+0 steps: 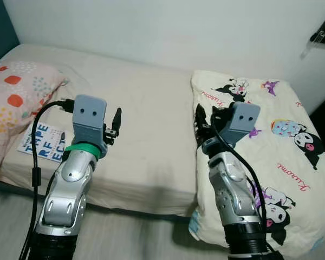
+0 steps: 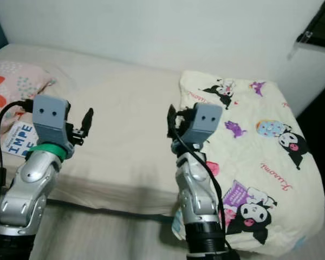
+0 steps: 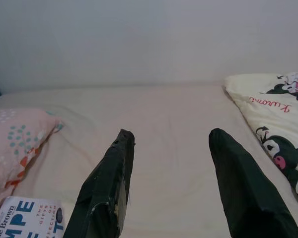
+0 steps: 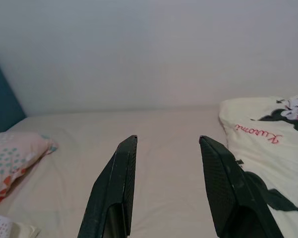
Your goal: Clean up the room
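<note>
Here, left gripper point(image 3: 169, 183) and right gripper point(image 4: 166, 186) jaws released, empty; blanket point(image 1: 271, 162) beside right jaws.

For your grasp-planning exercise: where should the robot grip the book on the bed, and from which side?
Grip the book by its free near-right corner, coming from the right with the left gripper. It lies flat, and the pink pillow seems to touch its far edge.

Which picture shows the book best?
The left eye view: the book lies on the bed beside the pink pillow, most of its cover showing. The right eye view has it partly behind the left arm. The wrist views catch only a corner.
</note>
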Controlling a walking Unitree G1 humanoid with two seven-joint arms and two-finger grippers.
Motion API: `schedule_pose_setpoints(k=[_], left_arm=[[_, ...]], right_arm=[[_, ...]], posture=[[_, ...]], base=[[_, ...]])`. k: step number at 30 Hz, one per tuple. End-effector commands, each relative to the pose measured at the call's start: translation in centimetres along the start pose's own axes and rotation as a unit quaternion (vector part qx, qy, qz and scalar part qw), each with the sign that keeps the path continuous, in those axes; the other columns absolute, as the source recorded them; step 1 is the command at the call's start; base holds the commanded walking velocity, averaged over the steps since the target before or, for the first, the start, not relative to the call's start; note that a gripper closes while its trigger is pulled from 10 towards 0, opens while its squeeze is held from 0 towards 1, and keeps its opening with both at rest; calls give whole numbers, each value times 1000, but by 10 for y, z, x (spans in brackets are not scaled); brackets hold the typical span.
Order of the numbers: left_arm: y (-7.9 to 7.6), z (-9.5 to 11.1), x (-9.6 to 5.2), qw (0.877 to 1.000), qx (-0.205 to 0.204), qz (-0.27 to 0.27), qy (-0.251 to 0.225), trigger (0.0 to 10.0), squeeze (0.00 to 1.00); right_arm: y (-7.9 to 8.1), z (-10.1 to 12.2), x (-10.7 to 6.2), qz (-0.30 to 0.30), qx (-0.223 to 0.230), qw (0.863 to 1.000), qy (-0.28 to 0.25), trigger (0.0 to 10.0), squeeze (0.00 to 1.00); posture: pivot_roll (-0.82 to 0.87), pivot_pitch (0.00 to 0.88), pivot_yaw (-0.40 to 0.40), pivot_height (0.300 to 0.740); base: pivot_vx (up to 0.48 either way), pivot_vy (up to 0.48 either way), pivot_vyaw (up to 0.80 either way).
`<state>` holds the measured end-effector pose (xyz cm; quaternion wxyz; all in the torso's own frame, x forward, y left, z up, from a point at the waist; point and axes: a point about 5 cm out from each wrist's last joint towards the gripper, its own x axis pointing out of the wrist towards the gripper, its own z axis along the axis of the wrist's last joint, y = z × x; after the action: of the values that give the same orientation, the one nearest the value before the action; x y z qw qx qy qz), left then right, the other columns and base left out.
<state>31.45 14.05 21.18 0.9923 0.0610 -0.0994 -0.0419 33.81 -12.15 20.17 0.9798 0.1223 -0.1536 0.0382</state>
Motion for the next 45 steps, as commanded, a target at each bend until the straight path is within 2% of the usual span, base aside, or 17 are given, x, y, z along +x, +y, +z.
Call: schedule_pose_setpoints(k=[1, 26, 36, 39, 41, 42, 43, 44, 45], left_arm=[[-6, -3, 0, 1000, 3, -11, 3, 10000, 0], [-6, -16, -2, 1000, 2, -3, 26, 10000, 0], [-8, -31, -13, 999, -15, 0, 53, 10000, 0], [-10, -36, -16, 998, -22, -4, 62, 10000, 0], [-11, -55, -23, 993, -47, -5, 105, 10000, 0], [-12, -69, -30, 990, -47, -7, 136, 10000, 0], [-15, -88, -40, 985, -28, -29, 169, 10000, 0], [-15, -88, -40, 985, -28, -29, 169, 10000, 0], [-18, -101, -47, 981, -12, -46, 189, 10000, 0]], right_arm=[[-8, -1, -3, -14, -6, 1000, 2, 10000, 0], [-4, -6, -6, 1, -17, 1000, 10, 10000, 0], [-4, -23, -19, 6, -30, 999, 39, 10000, 0], [-7, -32, -24, 16, -48, 997, 55, 10000, 0], [-14, -50, -35, 31, -75, 993, 90, 10000, 0], [-19, -63, -42, 39, -87, 989, 116, 10000, 0], [-26, -82, -54, 41, -111, 981, 156, 10000, 0], [-26, -82, -54, 41, -111, 981, 156, 10000, 0], [-32, -94, -63, 42, -127, 974, 183, 10000, 0]], posture=[[53, 66, -5, 740], [46, 64, -12, 740], [41, 76, -15, 740], [36, 69, -19, 740], [34, 66, -24, 740], [32, 63, -27, 740], [35, 60, -29, 740], [35, 60, -29, 740], [37, 57, -31, 740]], base=[[0, 0, 0], [0, 0, 0], [0, 0, 0], [0, 0, 0], [0, 0, 0], [0, 0, 0], [0, 0, 0], [0, 0, 0], [0, 0, 0]])
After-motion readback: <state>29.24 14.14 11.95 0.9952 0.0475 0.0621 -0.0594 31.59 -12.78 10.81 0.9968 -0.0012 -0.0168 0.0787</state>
